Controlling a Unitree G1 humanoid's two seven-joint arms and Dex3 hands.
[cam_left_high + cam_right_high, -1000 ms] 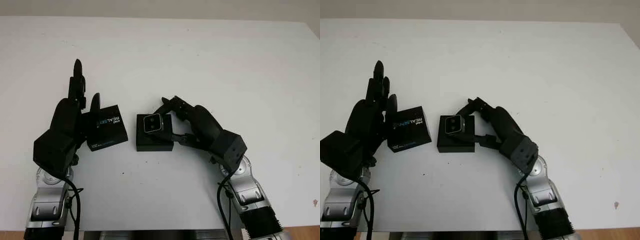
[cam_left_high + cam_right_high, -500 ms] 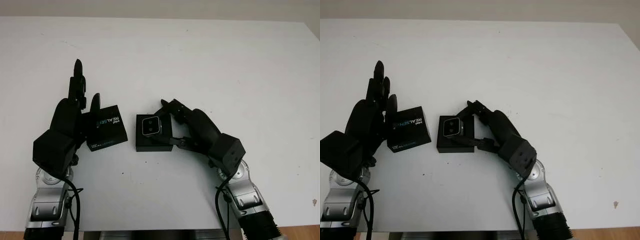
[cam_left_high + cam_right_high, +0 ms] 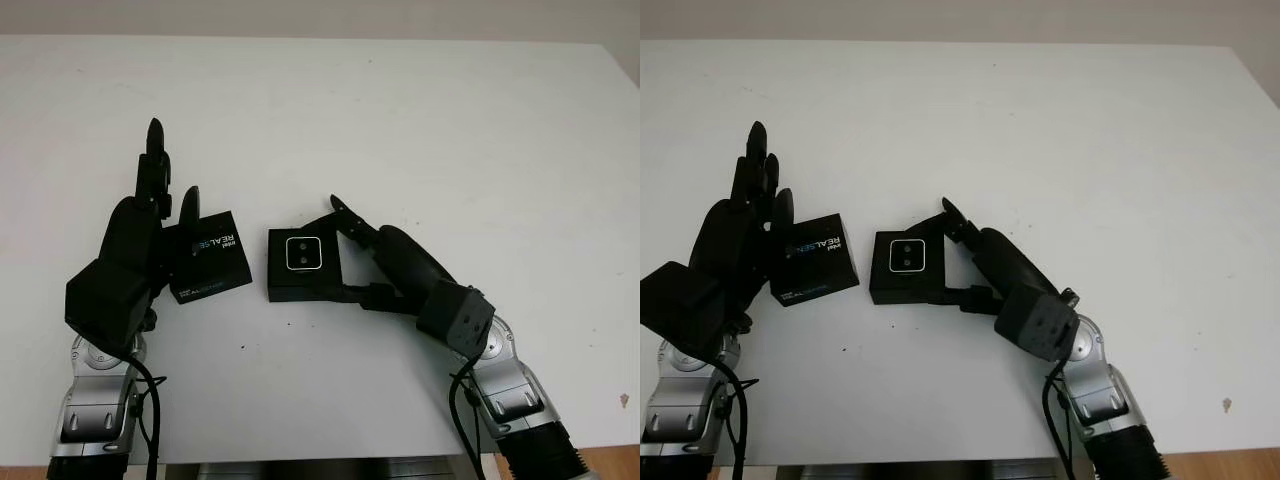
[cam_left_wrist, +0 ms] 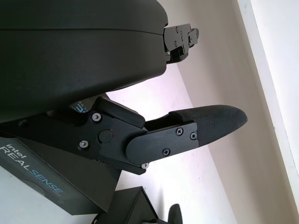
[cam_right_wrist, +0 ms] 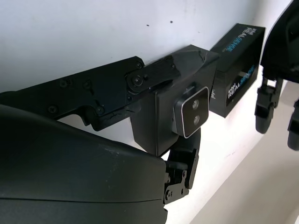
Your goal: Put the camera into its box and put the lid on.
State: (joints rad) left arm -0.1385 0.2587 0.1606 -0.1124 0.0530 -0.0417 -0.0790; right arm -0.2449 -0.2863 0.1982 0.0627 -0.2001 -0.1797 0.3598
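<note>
Right hand lets go of the black box at its sides, camera seated inside, left hand open beside the lid, probably a light, stiff, edge-friendly piece.

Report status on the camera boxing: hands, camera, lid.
Right hand is letting go of the box at its right side. Camera seated in box, lens up. Left hand open beside lid, lid on table, not yet on. Nothing in the way.
</note>
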